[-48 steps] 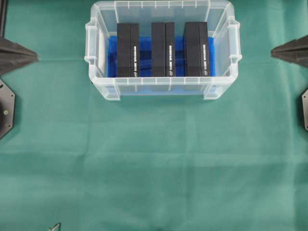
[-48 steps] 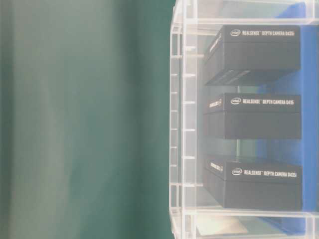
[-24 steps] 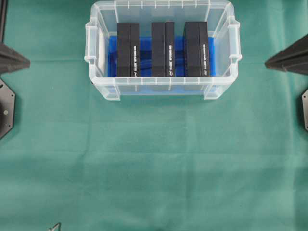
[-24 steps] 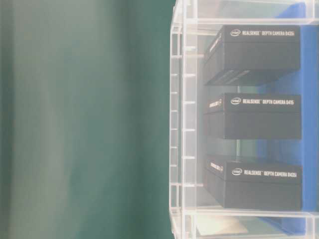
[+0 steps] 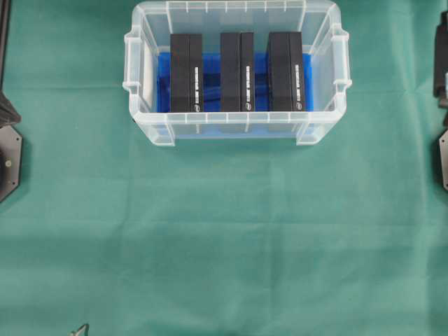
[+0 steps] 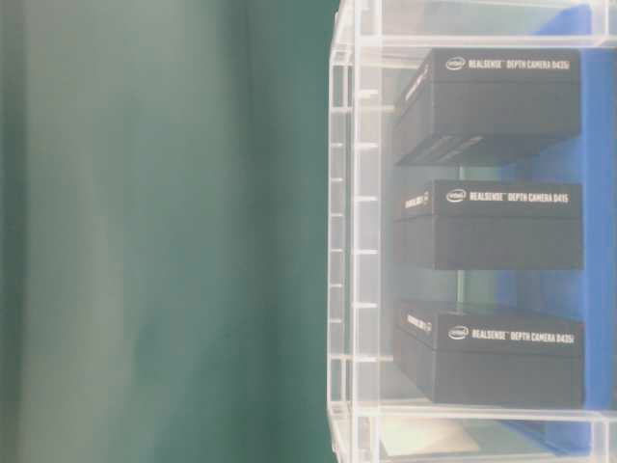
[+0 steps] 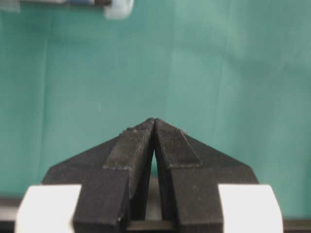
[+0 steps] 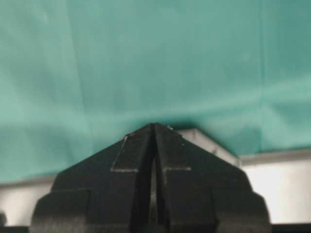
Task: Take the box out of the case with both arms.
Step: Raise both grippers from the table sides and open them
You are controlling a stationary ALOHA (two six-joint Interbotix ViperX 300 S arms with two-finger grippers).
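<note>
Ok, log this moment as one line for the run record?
stage: pre-reach | left gripper: shut, empty | right gripper: shut, empty | case: on green cloth | three black boxes: inside case, untouched

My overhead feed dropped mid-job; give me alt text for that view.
A clear plastic case on green cloth holds three black boxes standing side by side over a blue liner. Neither gripper is near it; only arm parts show at both edges.

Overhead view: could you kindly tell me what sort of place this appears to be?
Probably a robot test bench: a green cloth covers the table, a clear plastic case holds three black camera boxes, and black arm parts sit at both edges.
</note>
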